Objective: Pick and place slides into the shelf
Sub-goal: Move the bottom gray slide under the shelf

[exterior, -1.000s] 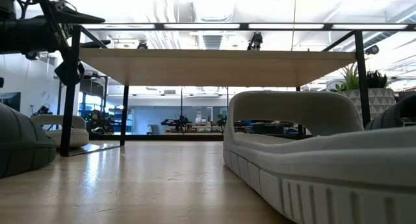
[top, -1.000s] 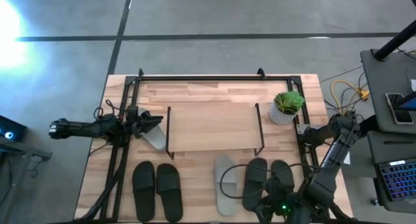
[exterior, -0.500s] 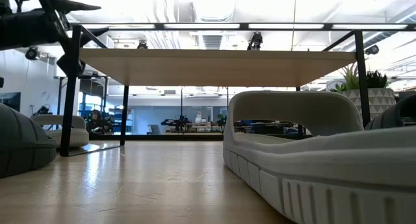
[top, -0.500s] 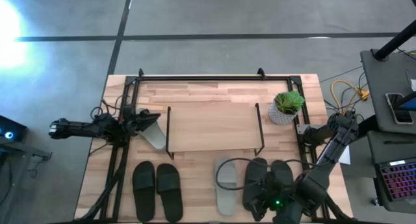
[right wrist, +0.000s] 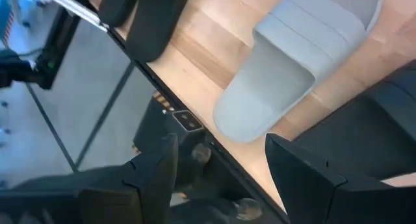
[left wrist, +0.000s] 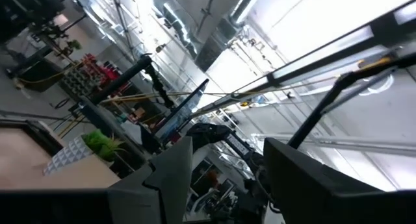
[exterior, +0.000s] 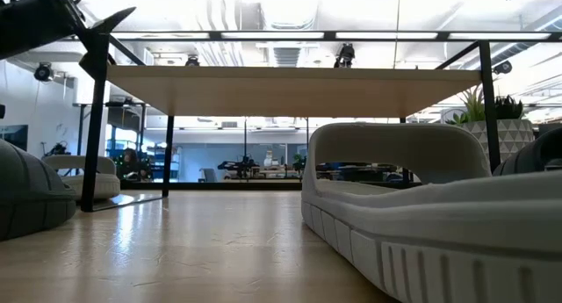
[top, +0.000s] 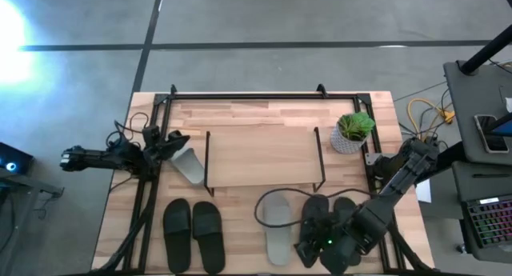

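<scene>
With the right gripper [top: 320,248] open and empty (as is the left gripper [top: 166,142] at centre-left) over the slides [top: 316,224] at lower right, below the shelf [top: 260,154], it might nudge the neighbouring grey slide [top: 278,226].

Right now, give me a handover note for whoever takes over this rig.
Left gripper: open, empty, at the shelf's left end, beside the grey slide lying partly under that edge.
Right gripper: open, empty, well above the right black pair at the table's front.
Other grey slide and left black pair lie in front of the shelf.
Done: at most one slide.
Left: the other five.
</scene>
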Robot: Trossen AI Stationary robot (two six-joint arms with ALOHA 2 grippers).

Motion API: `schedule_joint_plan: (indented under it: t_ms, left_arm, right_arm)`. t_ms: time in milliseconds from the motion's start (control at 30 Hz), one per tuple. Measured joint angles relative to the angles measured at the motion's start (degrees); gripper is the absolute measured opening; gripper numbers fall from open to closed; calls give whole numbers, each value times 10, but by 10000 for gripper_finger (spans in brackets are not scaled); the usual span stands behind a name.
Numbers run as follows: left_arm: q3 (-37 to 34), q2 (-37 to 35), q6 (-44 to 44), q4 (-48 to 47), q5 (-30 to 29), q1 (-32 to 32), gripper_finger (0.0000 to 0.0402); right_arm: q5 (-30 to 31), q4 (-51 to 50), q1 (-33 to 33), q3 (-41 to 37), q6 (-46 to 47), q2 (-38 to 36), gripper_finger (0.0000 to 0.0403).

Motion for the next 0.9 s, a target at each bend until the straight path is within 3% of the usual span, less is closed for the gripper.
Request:
schedule_joint_plan:
  t_ms: [433,600,900]
  left_arm:
    - [0,4,28,-27,27,0,176]
    - [5,3,62,-22,47,0,176]
    - [120,50,62,-22,122,0,176]
  right_arm:
    - [-94,-5,-11,0,-118,82,224]
    - [-94,-5,-10,0,-117,116,224]
    - [-58,-5,-9,0,-78,129,224]
